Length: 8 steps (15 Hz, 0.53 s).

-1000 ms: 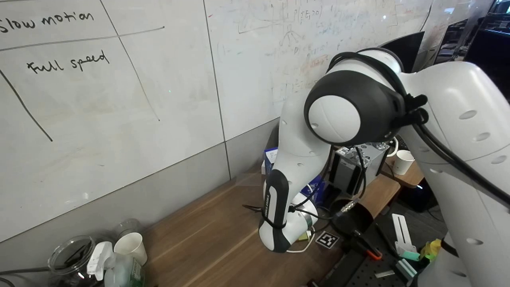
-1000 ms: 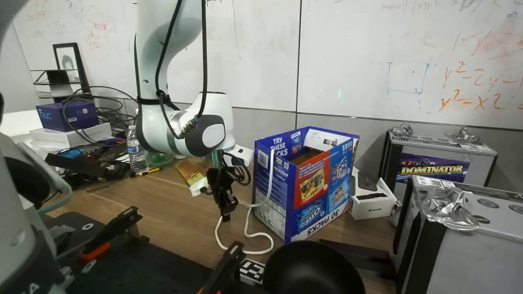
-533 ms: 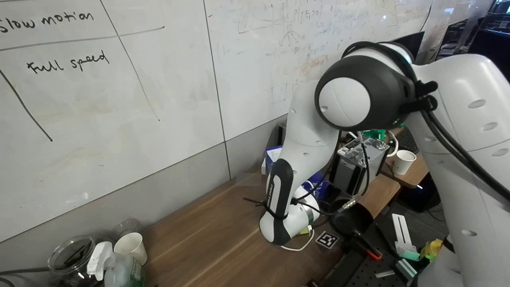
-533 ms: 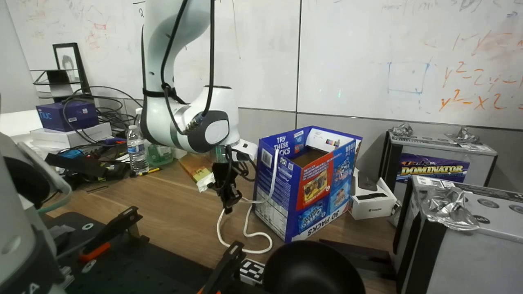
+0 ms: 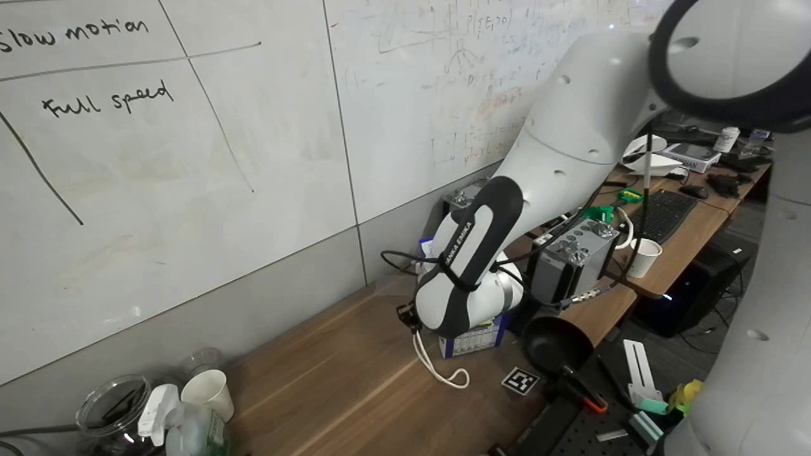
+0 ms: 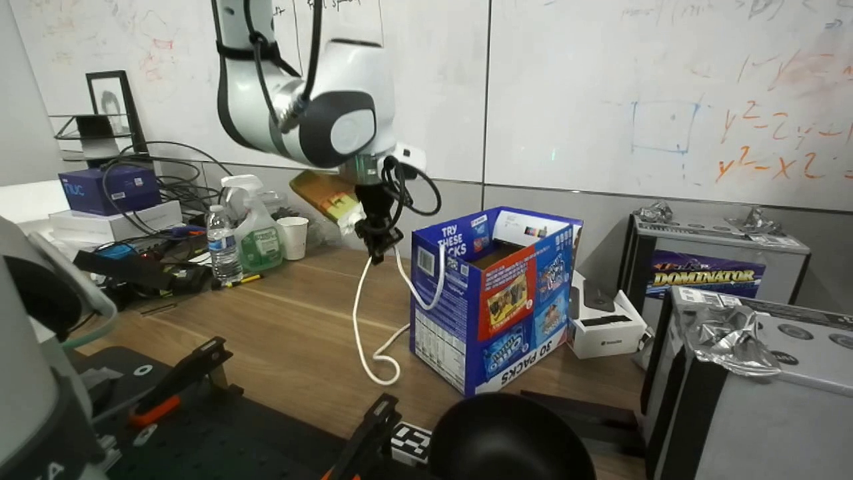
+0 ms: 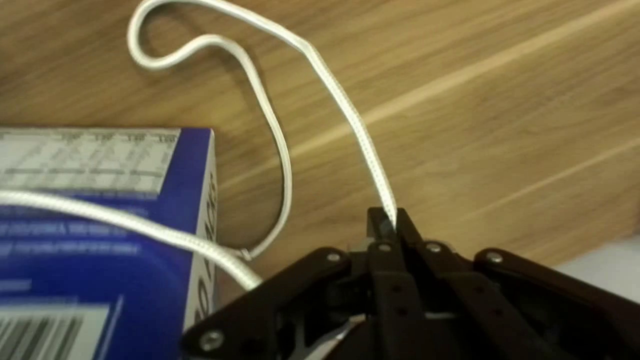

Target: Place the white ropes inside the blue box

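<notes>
Wood table (image 6: 300, 300) below; rope (image 7: 357, 125) pinched in my gripper (image 7: 393, 220), outside box (image 6: 493, 313). 1 strand (image 7: 140, 226) runs up to box top, rest hangs low. Risk, I judge: pulling away could drag strand off box; letting go here would likely drop rope beside it.

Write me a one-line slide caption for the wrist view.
White rope pinched in the gripper, looping over the table and crossing in front of the box.
</notes>
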Each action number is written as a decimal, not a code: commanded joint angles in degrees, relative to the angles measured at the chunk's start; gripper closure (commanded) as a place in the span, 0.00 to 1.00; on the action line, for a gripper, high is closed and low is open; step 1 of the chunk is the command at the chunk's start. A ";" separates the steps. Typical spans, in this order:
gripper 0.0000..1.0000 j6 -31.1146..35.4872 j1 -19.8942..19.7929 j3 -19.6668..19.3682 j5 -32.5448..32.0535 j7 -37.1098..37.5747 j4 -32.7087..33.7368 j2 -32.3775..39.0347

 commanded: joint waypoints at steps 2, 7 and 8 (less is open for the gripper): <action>0.99 -7.80 -12.24 14.89 3.00 -2.21 -1.38 -14.61; 0.99 -18.18 -1.49 4.69 3.73 2.75 0.42 -30.46; 0.99 -20.09 -10.62 13.10 3.21 4.06 0.45 -34.08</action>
